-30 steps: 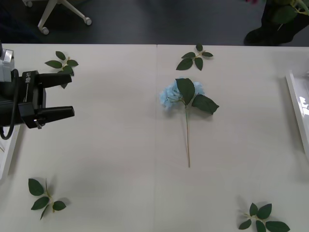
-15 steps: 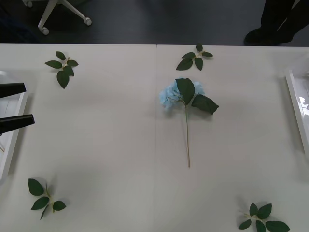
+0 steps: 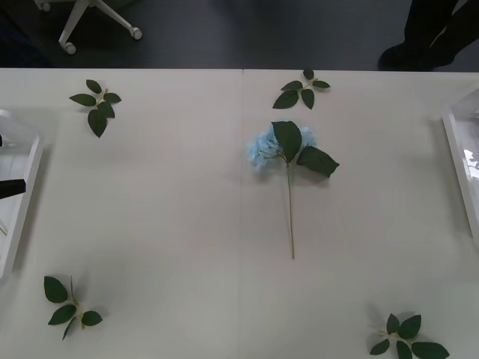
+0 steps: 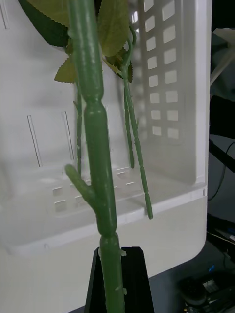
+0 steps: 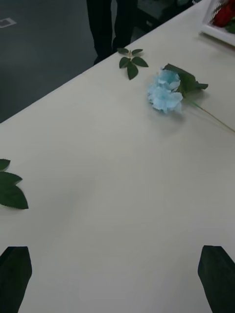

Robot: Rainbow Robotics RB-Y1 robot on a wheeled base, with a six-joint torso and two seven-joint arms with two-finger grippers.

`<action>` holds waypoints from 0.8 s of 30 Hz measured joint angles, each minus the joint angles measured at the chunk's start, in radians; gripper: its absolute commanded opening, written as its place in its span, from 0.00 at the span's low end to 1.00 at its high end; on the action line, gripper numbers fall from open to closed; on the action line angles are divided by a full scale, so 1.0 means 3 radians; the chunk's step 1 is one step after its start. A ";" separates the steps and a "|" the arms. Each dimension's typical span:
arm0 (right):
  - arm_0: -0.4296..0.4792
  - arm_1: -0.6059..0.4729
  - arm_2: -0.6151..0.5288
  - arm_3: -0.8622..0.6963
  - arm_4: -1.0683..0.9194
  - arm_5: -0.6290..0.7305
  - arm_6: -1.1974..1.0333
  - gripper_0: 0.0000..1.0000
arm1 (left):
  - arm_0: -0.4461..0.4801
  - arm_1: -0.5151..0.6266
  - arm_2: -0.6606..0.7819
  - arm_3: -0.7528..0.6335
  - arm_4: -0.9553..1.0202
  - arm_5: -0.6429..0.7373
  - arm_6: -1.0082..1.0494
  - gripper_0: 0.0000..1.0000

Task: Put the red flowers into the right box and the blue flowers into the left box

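A blue flower (image 3: 277, 146) lies mid-table, head toward the far side, its stem running toward me; it is also the blue flower (image 5: 165, 93) ahead of my left gripper (image 5: 115, 279), which is open and holds nothing. One black fingertip (image 3: 11, 187) of that gripper shows over the left box (image 3: 15, 224). My right gripper (image 4: 115, 283) is shut on a thick green rose stem (image 4: 95, 127), hanging over the right box (image 4: 171, 122); its head is hidden. Red flowers (image 5: 224, 14) lie in the right box (image 5: 215, 32). The right box (image 3: 458, 149) sits at the table's right edge.
Flowerless leaf sprigs lie at the far left (image 3: 97, 105), far middle (image 3: 299, 91), near left (image 3: 66, 303) and near right (image 3: 408, 340). More green stems (image 4: 134, 146) rest inside the right box. A chair base (image 3: 82, 22) stands beyond the table.
My left gripper has drawn back to the left, from over the table to the frame's edge above the left box. The blue flower has not moved.
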 measured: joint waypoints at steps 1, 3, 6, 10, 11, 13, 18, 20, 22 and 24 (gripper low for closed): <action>0.0000 0.0034 0.0000 0.0021 0.0073 -0.0061 -0.0029 0.00 | 0.0000 0.0009 0.0000 0.0000 -0.0008 0.0000 0.0000 1.00; 0.0000 0.0069 0.0002 0.0071 0.0199 -0.0156 -0.0198 0.00 | 0.0000 0.0012 0.0000 0.0000 -0.0008 0.0000 0.0000 1.00; -0.0001 0.0076 0.0035 0.0174 0.0333 -0.0367 -0.0460 0.00 | 0.0000 0.0012 0.0000 -0.0001 -0.0008 0.0000 0.0000 1.00; -0.0044 0.0076 0.0156 0.0357 0.0426 -0.0558 -0.0496 0.00 | 0.0000 0.0012 -0.0004 -0.0002 -0.0008 0.0000 0.0000 1.00; -0.0066 0.0076 0.0194 0.0405 0.0448 -0.0593 -0.0496 0.00 | 0.0000 0.0012 -0.0006 -0.0002 -0.0008 0.0000 0.0000 1.00; -0.0120 0.0076 0.0275 0.0503 0.0498 -0.0659 -0.0496 0.00 | 0.0000 0.0012 -0.0006 -0.0002 -0.0008 0.0000 0.0000 1.00; -0.0272 0.0076 0.0488 0.0709 0.0546 -0.0792 -0.0496 0.49 | 0.0000 0.0012 -0.0006 -0.0002 -0.0008 0.0000 0.0000 1.00; -0.0328 0.0076 0.0539 0.0768 0.0555 -0.0806 -0.0497 0.79 | 0.0000 0.0012 -0.0006 -0.0002 -0.0008 0.0000 0.0000 1.00; -0.0372 0.0077 0.0560 0.0793 0.0634 -0.0806 -0.0498 0.84 | 0.0000 0.0012 -0.0006 -0.0002 -0.0008 0.0000 0.0000 1.00; -0.0398 0.0078 0.0559 0.0793 0.0704 -0.0807 -0.0498 0.84 | 0.0000 0.0012 -0.0006 -0.0002 -0.0008 0.0000 0.0000 1.00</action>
